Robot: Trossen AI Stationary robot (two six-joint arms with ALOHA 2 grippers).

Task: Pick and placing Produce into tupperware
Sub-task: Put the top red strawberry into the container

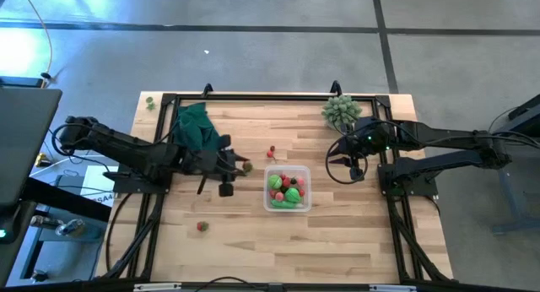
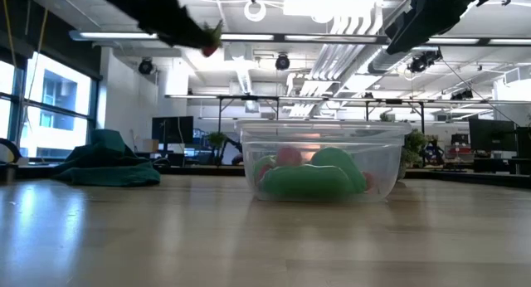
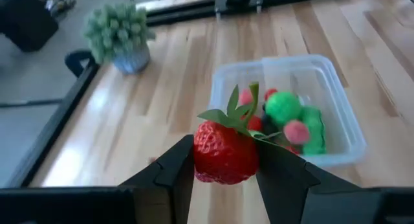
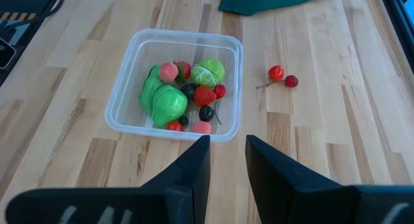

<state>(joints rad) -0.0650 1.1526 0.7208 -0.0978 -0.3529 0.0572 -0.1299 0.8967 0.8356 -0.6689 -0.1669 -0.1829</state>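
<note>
1. My left gripper (image 3: 226, 169) is clamped on a toy strawberry (image 3: 225, 153), one finger on each side, its green leaves sticking up. My fingers cover the berry's flanks, so I see only its front.
2. From above, this same gripper (image 1: 239, 167) hangs over the table between the dark green cloth (image 1: 197, 126) and the tupperware (image 1: 288, 189). There the strawberry is only a small speck I can barely make out.
3. The level view cuts my left arm off at the top edge, leaving the berry (image 2: 209, 48) in the air.
4. Just beyond my left fingers the tupperware (image 3: 336, 101) holds green and pink produce, one corner hidden behind the strawberry.
5. My right gripper (image 4: 226, 160) holds nothing, its fingers a narrow gap apart. It looks down on the tub (image 4: 129, 75) and a pair of cherries (image 4: 283, 76) lying just outside it.
6. Only the top view shows one red piece (image 1: 202, 227) alone near the front; the pale spiky plant (image 1: 341, 111) at the far edge shows in my left wrist view too.
</note>
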